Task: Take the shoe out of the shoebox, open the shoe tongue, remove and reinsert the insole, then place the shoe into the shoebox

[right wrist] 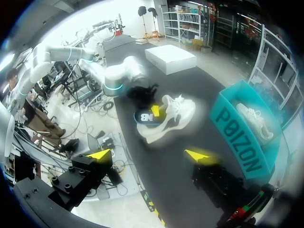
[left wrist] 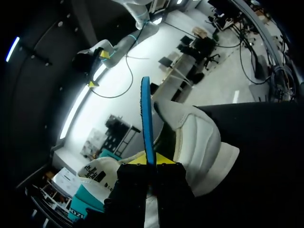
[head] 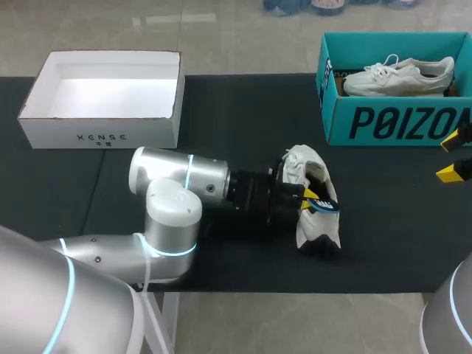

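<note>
Your L claw (head: 313,196) pinches the blue insole (left wrist: 147,118) at the shoe (head: 318,221); R claw (right wrist: 148,155) open. Thin hold may slip if it snags.

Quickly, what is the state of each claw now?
Left claw: closed on the blue insole.
Right claw: open, empty.

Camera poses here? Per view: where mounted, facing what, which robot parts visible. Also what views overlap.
Head view: above and behind, looking down at the table; left arm and right gripper show.
Left wrist view: looks along the left gripper, shut on the blue insole, shoe just ahead.
Right wrist view: looks across the table past the open right gripper toward the left arm.
Shared: all three show that shoe and the teal shoebox.
</note>
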`<state>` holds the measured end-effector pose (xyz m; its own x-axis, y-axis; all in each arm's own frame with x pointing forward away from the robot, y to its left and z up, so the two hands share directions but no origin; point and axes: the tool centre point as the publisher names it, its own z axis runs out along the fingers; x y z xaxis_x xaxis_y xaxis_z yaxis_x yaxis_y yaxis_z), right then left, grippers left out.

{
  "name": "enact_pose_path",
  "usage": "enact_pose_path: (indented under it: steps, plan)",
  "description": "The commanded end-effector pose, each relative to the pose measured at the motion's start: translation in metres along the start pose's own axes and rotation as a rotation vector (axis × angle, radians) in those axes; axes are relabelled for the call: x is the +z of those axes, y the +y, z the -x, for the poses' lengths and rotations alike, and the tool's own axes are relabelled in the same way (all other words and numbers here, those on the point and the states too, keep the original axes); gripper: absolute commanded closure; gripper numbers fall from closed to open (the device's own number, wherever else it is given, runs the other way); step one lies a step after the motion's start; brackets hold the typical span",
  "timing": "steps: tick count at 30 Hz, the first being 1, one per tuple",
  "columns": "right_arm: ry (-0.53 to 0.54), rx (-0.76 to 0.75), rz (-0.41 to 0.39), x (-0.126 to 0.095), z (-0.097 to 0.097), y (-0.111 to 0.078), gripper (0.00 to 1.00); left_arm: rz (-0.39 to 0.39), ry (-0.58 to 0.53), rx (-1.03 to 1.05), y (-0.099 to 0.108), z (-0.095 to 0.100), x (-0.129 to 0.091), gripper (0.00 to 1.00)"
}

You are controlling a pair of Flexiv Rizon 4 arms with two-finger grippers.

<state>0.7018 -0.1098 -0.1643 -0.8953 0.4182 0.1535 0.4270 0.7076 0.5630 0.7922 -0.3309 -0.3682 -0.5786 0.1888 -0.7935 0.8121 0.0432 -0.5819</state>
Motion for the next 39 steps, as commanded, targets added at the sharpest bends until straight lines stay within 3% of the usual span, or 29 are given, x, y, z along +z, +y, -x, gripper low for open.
enact_pose_path:
  steps: [1,3,5,16,22,27,31,39]
  plan:
    - [-0.002,0.001,-0.002,0.001,-0.001,0.0,0.0,0.001,0.001,-0.003,0.01,-0.003,0.006,0.78]
    - [-0.002,0.001,-0.002,0.001,-0.001,0.0,0.0,0.001,-0.001,-0.002,0.007,-0.002,0.004,0.62]
    - [-0.002,0.001,-0.002,0.001,-0.001,0.0,0.0,0.002,-0.004,0.0,0.004,0.0,0.0,0.61]
    - [-0.002,0.001,-0.002,0.001,-0.001,0.0,0.0,-0.015,-0.016,0.031,-0.02,0.01,-0.005,0.75]
    - [-0.002,0.001,-0.002,0.001,-0.001,0.0,0.0,-0.034,-0.012,0.044,-0.031,0.011,-0.002,0.77]
    - [-0.002,0.001,-0.002,0.001,-0.001,0.0,0.0,-0.046,-0.001,0.041,-0.034,0.008,0.001,0.82]
    - [-0.002,0.001,-0.002,0.001,-0.001,0.0,0.0,-0.053,0.006,0.04,-0.036,0.008,0.002,1.0]
    - [-0.002,0.001,-0.002,0.001,-0.001,0.0,0.0,-0.047,0.024,0.044,-0.023,0.006,0.0,1.0]
